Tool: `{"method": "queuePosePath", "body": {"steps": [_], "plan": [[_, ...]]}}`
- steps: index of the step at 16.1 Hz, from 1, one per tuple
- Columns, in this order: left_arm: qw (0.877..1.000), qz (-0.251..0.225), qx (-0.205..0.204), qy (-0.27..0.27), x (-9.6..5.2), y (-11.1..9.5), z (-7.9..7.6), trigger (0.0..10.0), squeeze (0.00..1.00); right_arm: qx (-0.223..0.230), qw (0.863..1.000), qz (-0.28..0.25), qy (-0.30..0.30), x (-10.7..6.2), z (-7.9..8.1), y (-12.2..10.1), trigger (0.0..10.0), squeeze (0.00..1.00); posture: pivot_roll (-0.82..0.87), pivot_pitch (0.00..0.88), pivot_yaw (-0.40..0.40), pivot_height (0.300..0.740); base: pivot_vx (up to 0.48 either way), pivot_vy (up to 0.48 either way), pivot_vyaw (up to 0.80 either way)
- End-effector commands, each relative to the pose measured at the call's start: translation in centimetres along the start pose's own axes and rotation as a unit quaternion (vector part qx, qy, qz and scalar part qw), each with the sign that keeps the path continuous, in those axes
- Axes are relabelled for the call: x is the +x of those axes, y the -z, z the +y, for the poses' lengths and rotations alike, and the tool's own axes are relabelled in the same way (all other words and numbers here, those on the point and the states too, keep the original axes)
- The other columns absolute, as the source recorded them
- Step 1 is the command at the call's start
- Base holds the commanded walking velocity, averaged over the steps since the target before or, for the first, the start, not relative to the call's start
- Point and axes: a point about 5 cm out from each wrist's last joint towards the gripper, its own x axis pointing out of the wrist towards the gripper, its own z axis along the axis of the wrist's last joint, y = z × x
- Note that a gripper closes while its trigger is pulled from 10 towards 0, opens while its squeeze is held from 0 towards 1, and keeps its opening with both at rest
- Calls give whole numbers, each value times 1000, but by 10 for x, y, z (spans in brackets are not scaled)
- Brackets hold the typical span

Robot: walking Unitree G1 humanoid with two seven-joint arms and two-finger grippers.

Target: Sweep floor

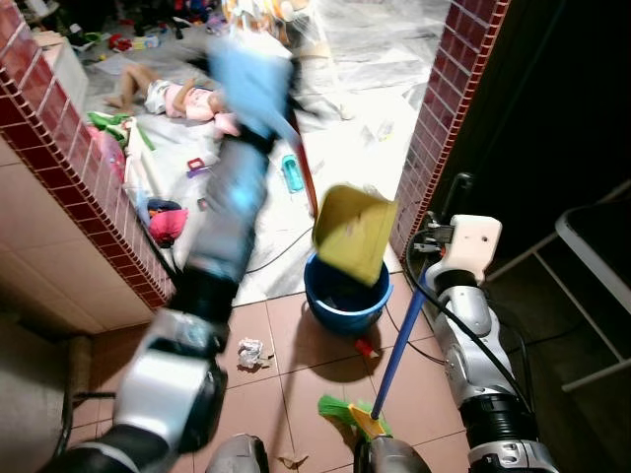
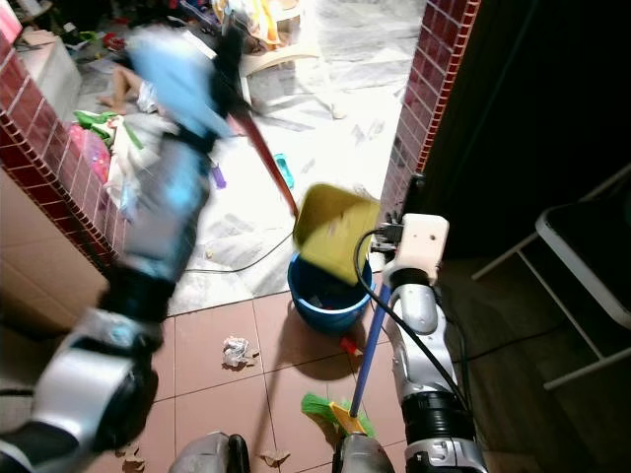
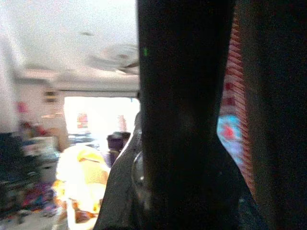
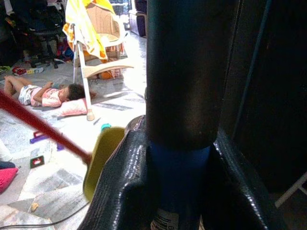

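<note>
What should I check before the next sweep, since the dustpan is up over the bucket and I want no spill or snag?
1. Dustpan over the blue bucket: ok, tilted above its opening.
2. Left gripper's hold on the dustpan's red handle: ok, the dustpan hangs in the air from it and the left wrist view shows the handle between the fingers.
3. Right gripper on the broom: ok, its fingers close around the blue stick.
4. Litter left on the tiles: not ok, a crumpled paper lies beside the bucket.
5. Cord on the floor near the bucket: not ok, possible snag.
6. Person lying on the floor beyond the doorway: ok, well away from the broom.
</note>
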Motion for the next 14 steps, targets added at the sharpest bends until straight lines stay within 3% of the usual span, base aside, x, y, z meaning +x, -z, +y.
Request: {"method": "queuePosePath", "body": {"steps": [1,4,8,10,14], "plan": [[996,-84,30,-30,16,-41,16,10000,0,-11,1000,-14,-5,3,1,-5,10000,0,-118,37,16,740,0,0,0],[990,-95,82,-61,20,-58,41,10000,0,-15,1000,-15,-9,6,3,-4,10000,0,-103,25,10,740,0,0,0],[985,-80,134,-78,14,-64,59,10000,0,-25,999,-20,-13,9,5,-5,10000,0,-89,9,8,740,0,0,0],[984,-19,158,-81,-14,-42,69,10000,0,-26,999,-24,-12,12,5,-6,10000,0,-88,6,9,740,0,0,0],[975,60,189,-99,-53,-13,80,10000,0,-20,999,-23,-13,14,6,-4,10000,0,-74,0,5,740,0,0,0]]}}
